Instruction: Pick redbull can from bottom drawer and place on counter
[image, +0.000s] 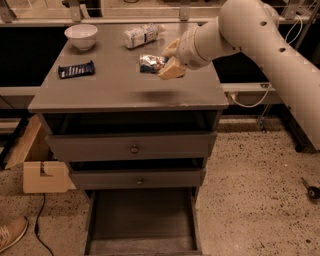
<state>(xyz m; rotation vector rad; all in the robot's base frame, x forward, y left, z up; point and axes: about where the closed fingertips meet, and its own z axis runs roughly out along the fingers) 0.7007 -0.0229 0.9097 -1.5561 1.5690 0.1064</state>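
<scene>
**Reader:** Where is the redbull can (150, 63), and what holds it?

**Robot:** Upper middle of the frame. My end effector (162, 65) is clamped on the can, its fingers closed on the can's right-hand end. It reaches in from the right, over the centre-right part of the tabletop (115, 92).

**Reader:** How far along is the task?

**Robot:** The pick looks complete. The bottom drawer (142, 217), at the lower middle of the frame, stands pulled out with no can showing in it. The placing remains. A soft shadow on the tabletop below the can suggests that it hangs just above the surface, not on it. What is left, I judge, is to lower, let go and draw back.

**Reader:** Which way does the can lie?

**Robot:** On its side. Its long axis runs roughly left to right across the frame, and the free end points left, towards the snack packet (76, 69). The bottle (142, 35) and the bowl (81, 36) stand apart at the upper left.
</scene>
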